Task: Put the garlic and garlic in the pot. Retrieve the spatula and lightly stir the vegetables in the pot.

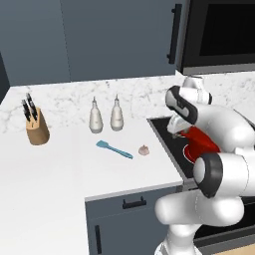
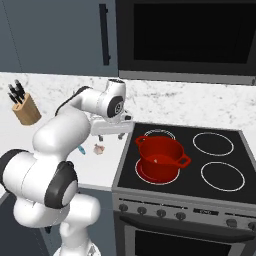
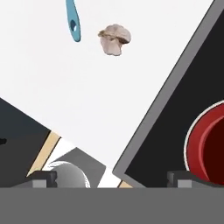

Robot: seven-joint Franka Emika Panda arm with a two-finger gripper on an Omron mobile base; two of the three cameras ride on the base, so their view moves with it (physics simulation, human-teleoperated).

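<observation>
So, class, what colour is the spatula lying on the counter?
Light blue; the spatula shows best in the left base view.

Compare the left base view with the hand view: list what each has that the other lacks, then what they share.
Left base view alone: the knife block and two white bottles standing on the counter.
Hand view alone: the hole in the spatula's handle.
Both: the spatula, one garlic bulb lying apart from it, and the red pot on the stove.

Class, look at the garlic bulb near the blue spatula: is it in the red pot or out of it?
Out. The garlic bulb lies on the white counter beside the spatula, left of the stove, apart from the pot.
</observation>
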